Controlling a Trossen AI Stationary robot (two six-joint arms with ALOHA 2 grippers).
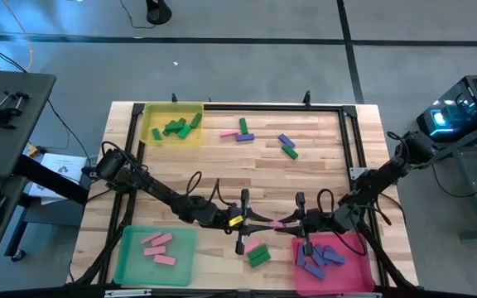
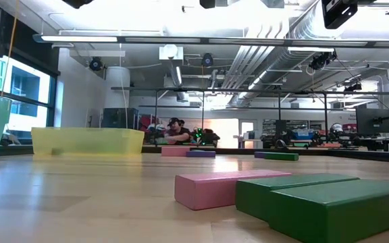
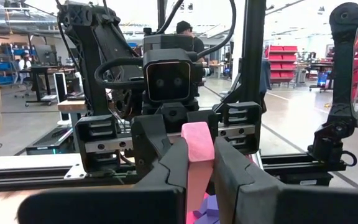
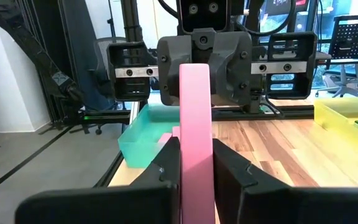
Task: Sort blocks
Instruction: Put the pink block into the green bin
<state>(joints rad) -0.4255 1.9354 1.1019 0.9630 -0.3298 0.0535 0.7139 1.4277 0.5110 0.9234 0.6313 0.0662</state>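
My left gripper (image 1: 259, 222) and my right gripper (image 1: 291, 223) face each other over the table's near middle. Both are shut on one pink block (image 1: 276, 223), which spans the gap between them. The block also shows in the left wrist view (image 3: 197, 140) and the right wrist view (image 4: 196, 112). Two green blocks (image 1: 259, 255) lie flat on the table just nearer. In the low view a second pink block (image 2: 225, 189) lies on the table beside the green blocks (image 2: 316, 202). That view shows neither gripper's fingers. My left gripper pinches the pink block's left end (image 3: 197, 167) between its two fingers, on opposite sides. The fingers lie level, point toward the table's right and run along the block. The block is level and clear of the table. My right gripper pinches the block's right end (image 4: 196, 163) between its two fingers, on opposite sides. The fingers lie level, point toward the table's left and run along the block. The block's other end sits between the left gripper's fingers (image 4: 169, 81).
A yellow tray (image 1: 149, 116) with green blocks stands far left. A green tray (image 1: 131, 248) with pink blocks stands near left. A pink-red tray (image 1: 358, 248) with purple blocks stands near right. Loose pink, green and purple blocks (image 1: 245, 132) (image 1: 287, 146) lie at the far middle.
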